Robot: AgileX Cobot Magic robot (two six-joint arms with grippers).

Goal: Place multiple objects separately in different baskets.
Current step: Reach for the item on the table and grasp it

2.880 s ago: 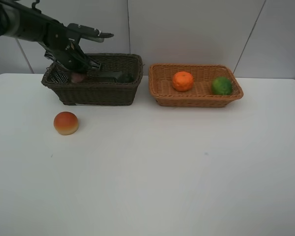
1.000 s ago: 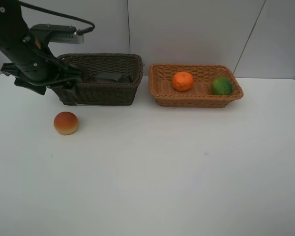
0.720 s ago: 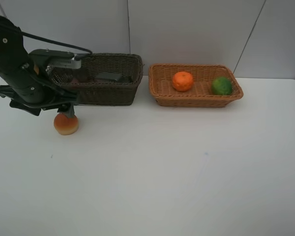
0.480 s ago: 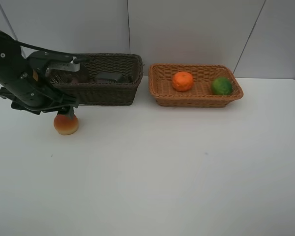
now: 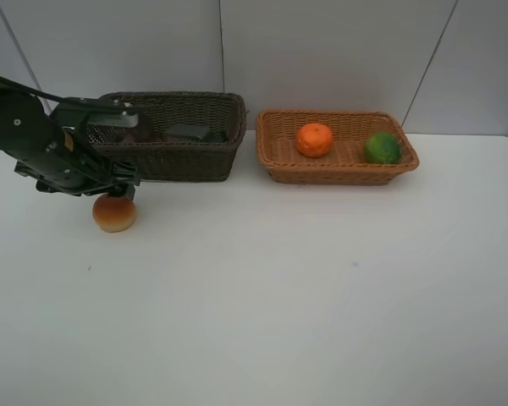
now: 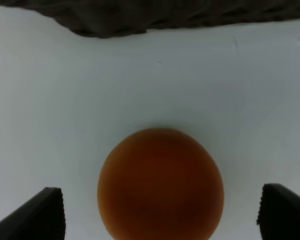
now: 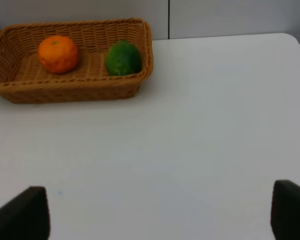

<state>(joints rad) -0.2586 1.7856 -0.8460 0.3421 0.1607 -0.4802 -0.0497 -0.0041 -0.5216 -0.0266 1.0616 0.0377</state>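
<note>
Hovering over the orange-brown bun (image 6: 160, 184), the left gripper (image 6: 160, 210) has its jaws wide, 1 finger on each side and clear of the crust. That bun sits on the table (image 5: 305, 279) between the jaws, just in front of the dark basket (image 5: 165, 159). It looks smooth, round and firm, likely to roll, so grip across its widest middle. The right gripper (image 7: 160, 212) stands open over bare table, holding nothing.

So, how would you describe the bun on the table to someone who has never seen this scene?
Find the dark brown basket on the white table. In front of its left end lies an orange-brown round bun, alone on bare table, unlike the orange and lime in the tan basket.
</note>
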